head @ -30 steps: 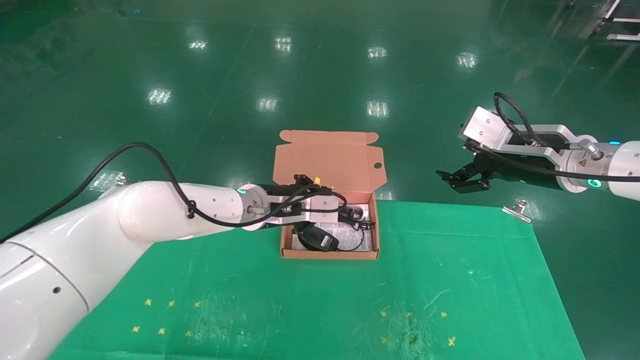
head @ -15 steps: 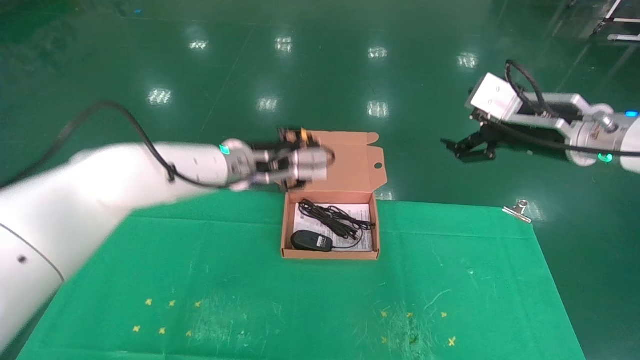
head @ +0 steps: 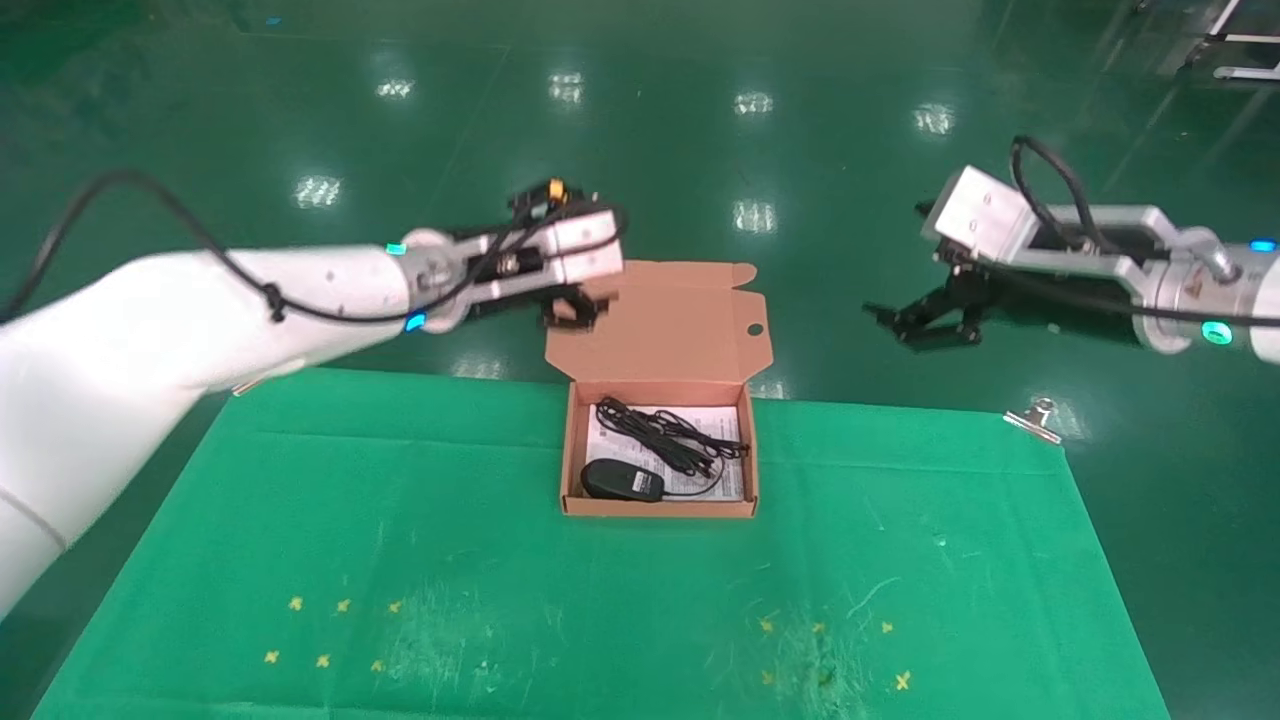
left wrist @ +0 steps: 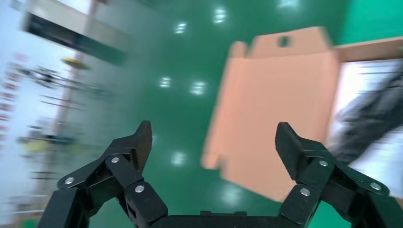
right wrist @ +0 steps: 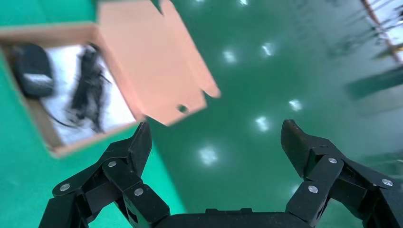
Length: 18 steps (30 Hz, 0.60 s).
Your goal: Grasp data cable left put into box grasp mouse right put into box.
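Observation:
The salmon-orange box [head: 738, 510] stands open at the far edge of the green mat, its lid [head: 665, 325] tilted back. Inside, on a white printed sheet, lie the black data cable bundle [head: 665, 442] and the black mouse [head: 622, 481] with its thin cord. They also show in the right wrist view, the cable [right wrist: 90, 85] beside the mouse [right wrist: 31, 70]. My left gripper [head: 572, 308] is open and empty, raised over the lid's left side; its view shows the lid [left wrist: 275, 109]. My right gripper [head: 925, 325] is open and empty, raised off to the right of the box.
A green mat [head: 600, 600] covers the table, with small yellow cross marks [head: 330, 632] near the front. A metal clip [head: 1035, 418] holds the mat's far right corner. The shiny green floor lies beyond the table's far edge.
My left gripper rose out of the box and moved back and left over the lid, leaving the cable beside the mouse. My right gripper lifted, then dropped slightly.

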Available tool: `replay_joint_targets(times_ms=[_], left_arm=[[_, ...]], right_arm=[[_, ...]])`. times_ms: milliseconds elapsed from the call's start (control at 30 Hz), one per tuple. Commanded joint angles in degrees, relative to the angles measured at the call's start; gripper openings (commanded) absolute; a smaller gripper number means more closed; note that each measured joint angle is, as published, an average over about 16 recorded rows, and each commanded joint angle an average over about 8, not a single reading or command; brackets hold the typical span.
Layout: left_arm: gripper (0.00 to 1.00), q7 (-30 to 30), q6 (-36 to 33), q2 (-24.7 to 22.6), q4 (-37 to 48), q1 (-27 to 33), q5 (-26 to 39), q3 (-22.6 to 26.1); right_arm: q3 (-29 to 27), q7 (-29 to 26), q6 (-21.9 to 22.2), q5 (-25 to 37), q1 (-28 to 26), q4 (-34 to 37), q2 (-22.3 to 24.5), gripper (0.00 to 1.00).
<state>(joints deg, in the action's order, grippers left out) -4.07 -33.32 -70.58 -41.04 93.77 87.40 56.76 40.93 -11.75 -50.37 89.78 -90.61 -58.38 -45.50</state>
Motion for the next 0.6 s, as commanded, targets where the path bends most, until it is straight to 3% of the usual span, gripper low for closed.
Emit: replay_joint_targets(times_ms=[33,600], left_arm=[[1.00,0.63,-2.22,1.50,-1.38,-1.36,-1.93,-1.72],[1.00,5.84,-20.62,14.00,-12.81,-12.68,-17.93,-16.04]], right_arm=[[-1.05,0.04,-1.49,-2.02,1.22,-0.64,0.44,1.00],[-9.75,0.39,-13.82,-18.75,11.37,-5.95,4.10,1.00]])
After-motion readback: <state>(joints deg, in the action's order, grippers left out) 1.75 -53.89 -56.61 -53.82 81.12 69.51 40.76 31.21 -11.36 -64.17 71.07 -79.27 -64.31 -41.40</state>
